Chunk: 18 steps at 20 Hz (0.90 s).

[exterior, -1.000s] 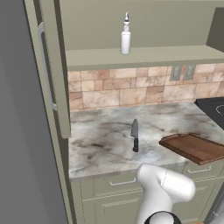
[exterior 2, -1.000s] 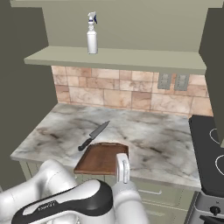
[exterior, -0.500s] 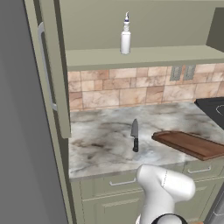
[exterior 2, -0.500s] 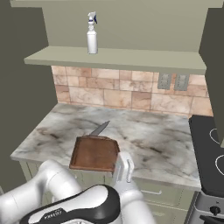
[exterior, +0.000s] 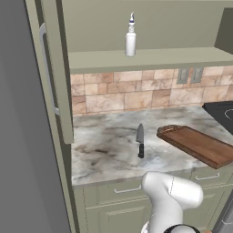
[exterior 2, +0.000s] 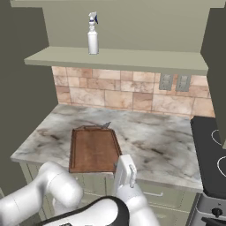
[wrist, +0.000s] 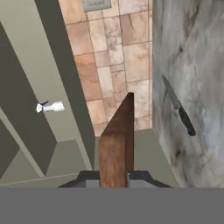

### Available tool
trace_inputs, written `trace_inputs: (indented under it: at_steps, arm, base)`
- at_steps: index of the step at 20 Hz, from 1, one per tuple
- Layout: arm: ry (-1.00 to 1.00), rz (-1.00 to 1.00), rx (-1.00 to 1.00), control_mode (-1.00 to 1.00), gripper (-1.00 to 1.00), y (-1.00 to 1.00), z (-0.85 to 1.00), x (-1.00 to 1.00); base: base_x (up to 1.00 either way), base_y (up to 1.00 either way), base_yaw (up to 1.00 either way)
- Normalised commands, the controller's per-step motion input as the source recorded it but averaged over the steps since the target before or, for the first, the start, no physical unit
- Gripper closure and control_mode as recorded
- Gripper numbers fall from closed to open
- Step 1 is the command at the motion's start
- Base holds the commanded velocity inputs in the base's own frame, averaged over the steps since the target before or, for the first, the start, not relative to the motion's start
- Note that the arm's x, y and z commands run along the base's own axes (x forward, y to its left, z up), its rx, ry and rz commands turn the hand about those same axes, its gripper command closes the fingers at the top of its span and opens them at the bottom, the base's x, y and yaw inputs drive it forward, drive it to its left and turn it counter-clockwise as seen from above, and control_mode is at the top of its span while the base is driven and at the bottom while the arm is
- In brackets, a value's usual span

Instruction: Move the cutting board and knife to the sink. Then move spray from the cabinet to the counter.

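Observation:
My gripper [wrist: 114, 176] is shut on the near edge of the cutting board [wrist: 117, 140], which shows edge-on between the fingertips. The reddish-brown board [exterior: 196, 144] hangs tilted a little above the counter [exterior: 107, 150], handle loop toward the wall. From the right, the board [exterior 2: 93, 149] covers most of the knife, whose blade tip [exterior 2: 106, 125] peeks out behind it; the gripper [exterior 2: 120, 162] holds the near right corner. The knife [exterior: 140, 141] lies on the marble, black handle toward me. The spray [exterior: 130, 38] stands upright on the cabinet shelf [exterior: 150, 59]. The sink is out of view.
A tall sage-green cabinet [exterior: 20, 136] walls off the left side. The black stovetop [exterior 2: 212, 150] borders the counter on the right. Two wall outlets [exterior 2: 174, 82] sit on the tiled backsplash. Sage-green drawers [exterior: 118, 191] run under the counter.
The cutting board has been lifted and swung left with the gripper, turning so it now hangs over the knife in the right base view. Knife and spray have not moved.

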Motion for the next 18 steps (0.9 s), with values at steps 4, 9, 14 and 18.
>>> trace_inputs:
  at_steps: [4,9,14,18]
  arm:
    - [-0.20,0.00,0.00,-1.00,1.00,0.08,0.08,0.00]
    - [-0.10,0.00,0.00,-1.00,1.00,0.09,0.05,0.00]
    - [-0.02,0.00,0.00,-1.00,1.00,0.03,0.01,0.00]
    - [0.00,0.00,0.00,-1.00,1.00,0.00,0.00,-0.01]
  base:
    - [0.00,0.00,0.00]
    - [0.00,0.00,0.00]
    - [0.00,0.00,0.00]
    - [0.00,0.00,0.00]
